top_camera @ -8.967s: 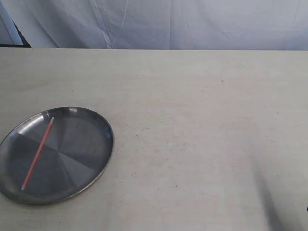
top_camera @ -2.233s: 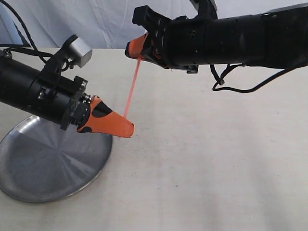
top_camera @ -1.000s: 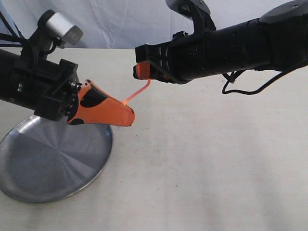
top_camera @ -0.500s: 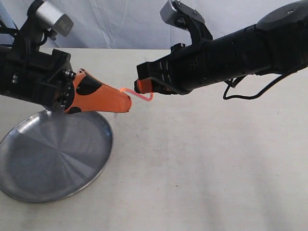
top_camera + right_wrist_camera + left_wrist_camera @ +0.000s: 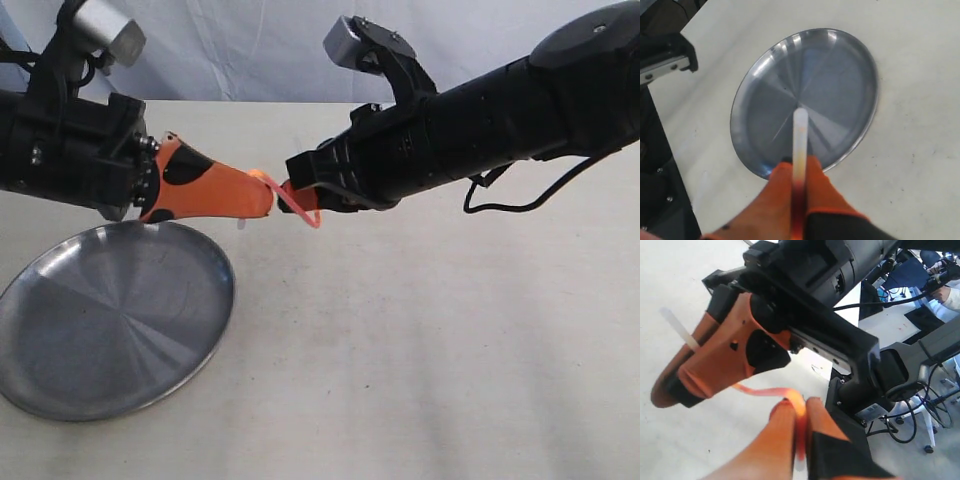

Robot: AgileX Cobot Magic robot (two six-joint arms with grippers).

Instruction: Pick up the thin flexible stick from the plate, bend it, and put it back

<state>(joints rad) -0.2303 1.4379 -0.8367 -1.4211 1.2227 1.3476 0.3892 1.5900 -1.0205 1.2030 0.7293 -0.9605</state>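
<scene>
I see the thin flexible stick (image 5: 312,221) bowed into a tight loop in mid-air, one end pinched in my left gripper (image 5: 268,196), the other clamped in my right gripper (image 5: 291,194) (fingertips nearly meeting), above the bench (image 5: 450,350) just beside the plate (image 5: 110,335).

The bench (image 5: 430,360) is a pale, cream-coloured surface with faint grain and a few tiny dark specks. A round, shiny silver plate (image 5: 110,335) lies flat on its left part, well clear of the far edge.
</scene>
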